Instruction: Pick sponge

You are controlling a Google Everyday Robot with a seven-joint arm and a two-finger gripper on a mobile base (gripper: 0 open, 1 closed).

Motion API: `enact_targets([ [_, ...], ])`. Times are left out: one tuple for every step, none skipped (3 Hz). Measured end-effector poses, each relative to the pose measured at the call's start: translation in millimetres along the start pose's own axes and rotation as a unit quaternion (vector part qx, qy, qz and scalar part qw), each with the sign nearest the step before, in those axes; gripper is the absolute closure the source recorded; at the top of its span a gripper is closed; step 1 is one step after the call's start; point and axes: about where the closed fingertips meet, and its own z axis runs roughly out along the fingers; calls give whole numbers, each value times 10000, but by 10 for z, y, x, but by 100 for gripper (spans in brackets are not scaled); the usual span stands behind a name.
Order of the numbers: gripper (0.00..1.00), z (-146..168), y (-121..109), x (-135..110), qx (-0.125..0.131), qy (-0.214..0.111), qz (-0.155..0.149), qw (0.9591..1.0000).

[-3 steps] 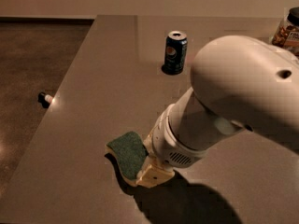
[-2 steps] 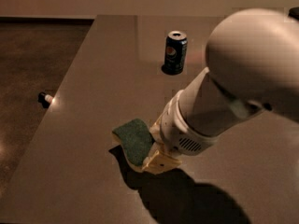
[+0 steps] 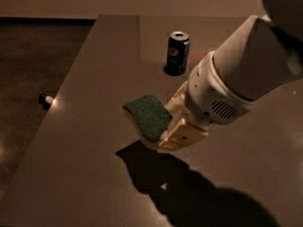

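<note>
The sponge [image 3: 147,116], dark green on top with pale yellow foam below, is held in my gripper [image 3: 169,122]. The cream fingers [image 3: 182,134] are shut on its right end. The sponge is lifted off the brown table [image 3: 94,126] and casts a shadow well below and to the right of itself. The white arm comes in from the upper right and covers the right part of the table.
A dark soda can [image 3: 177,52] stands upright on the table behind the gripper. A small dark object [image 3: 45,99] lies at the table's left edge. The table's near edge is at the lower left.
The gripper has risen with the sponge in it; the sponge has left the table surface and its shadow has separated from it. The arm has swung up and to the right.
</note>
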Motion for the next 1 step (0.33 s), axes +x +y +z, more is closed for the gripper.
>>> enact_targets([
  [100, -139, -43, 9, -23, -97, 35, 9999],
])
